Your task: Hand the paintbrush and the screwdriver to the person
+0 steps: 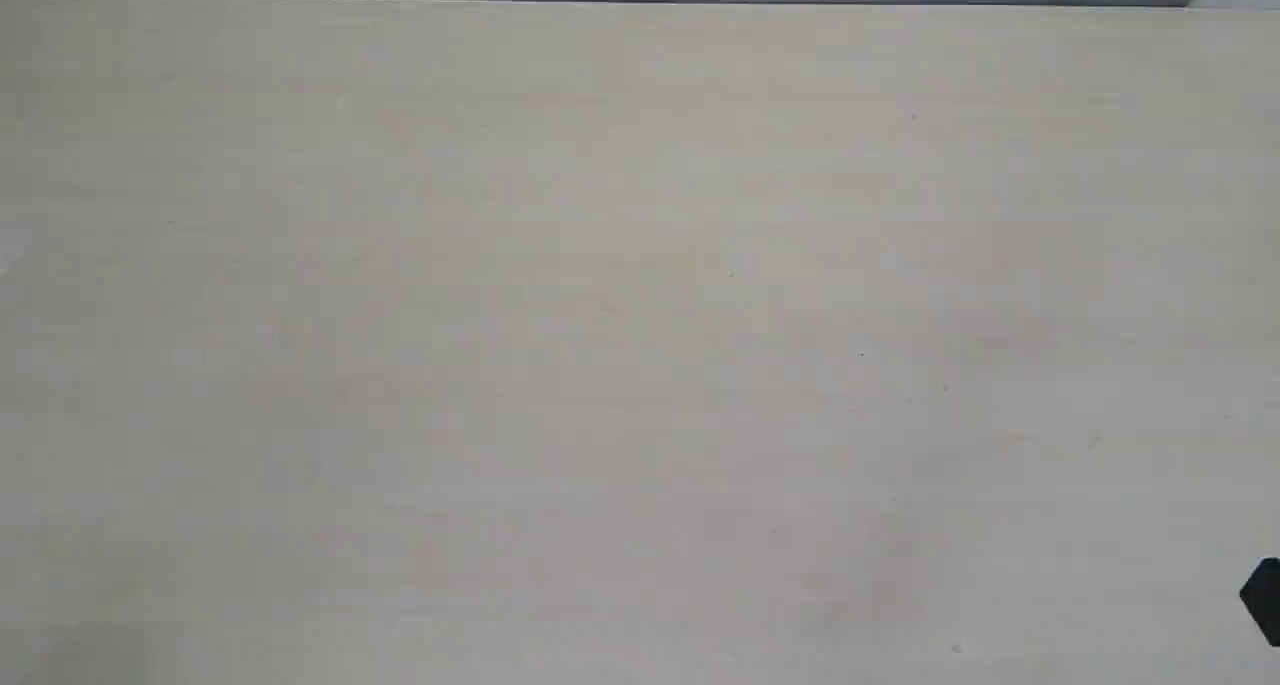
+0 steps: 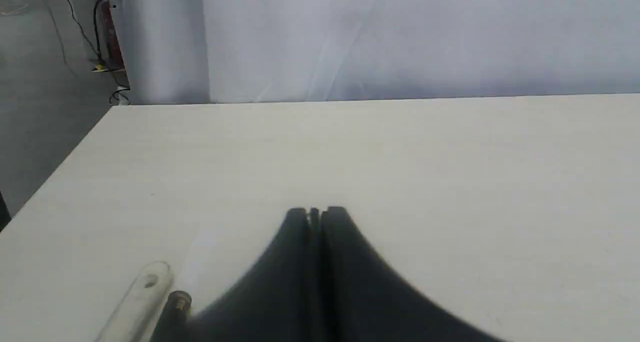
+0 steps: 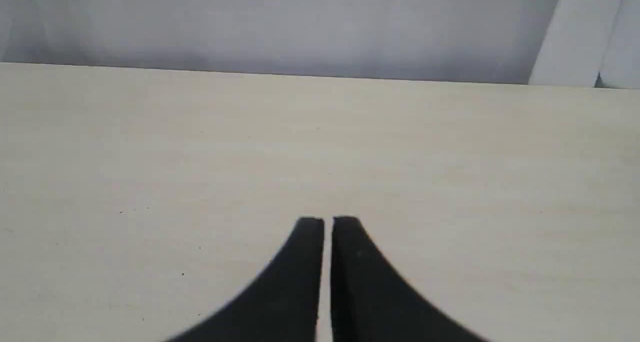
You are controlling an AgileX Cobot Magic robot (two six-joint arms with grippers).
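Note:
In the left wrist view the pale wooden handle end of the paintbrush, with its hole, lies on the table beside my left gripper. The black handle with gold collar of the screwdriver lies right against it. The bristles and the shaft are cut off by the frame. My left gripper is shut and empty, hovering apart from both tools. My right gripper is shut with only a hairline gap, holding nothing over bare table. A black corner of an arm shows in the exterior view. The person is out of view.
The light wooden table fills the exterior view. Its far edge meets a grey-white curtain. In the left wrist view the table's side edge drops to a grey floor with cables.

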